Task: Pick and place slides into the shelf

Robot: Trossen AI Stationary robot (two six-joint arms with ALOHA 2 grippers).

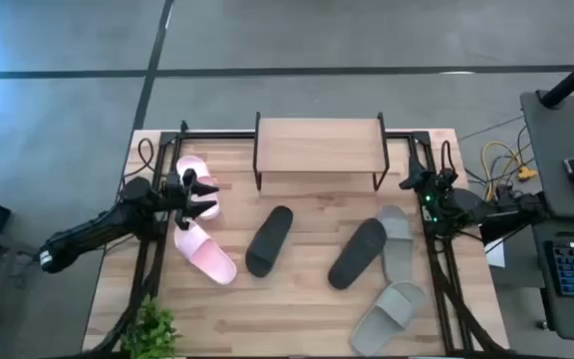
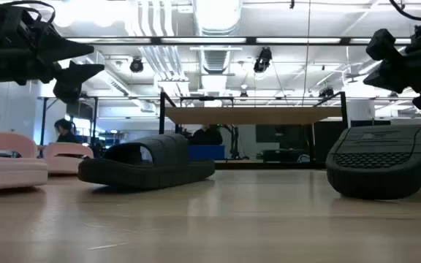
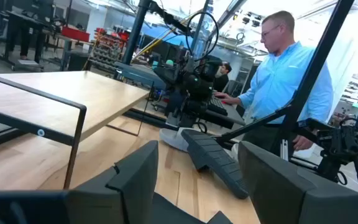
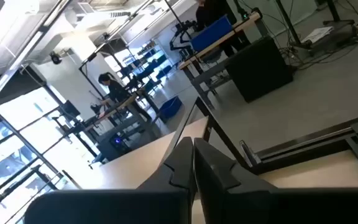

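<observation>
Your left gripper (image 1: 203, 196), fingers half open, hovers above the pale pink slides (image 1: 204, 251) left of the empty wooden-topped shelf (image 1: 319, 145). Descending off-centre risks nudging one aside. Right gripper (image 1: 410, 181): fingers together.

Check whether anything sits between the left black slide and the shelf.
Nothing visible does. The left black slide lies in front of the shelf with only bare table between them; the pink slides lie off to its side.

2 dark, jointed arms, each ending in a black 2-fingered hand (right wrist (image 1: 429, 206) showing a green light).
</observation>
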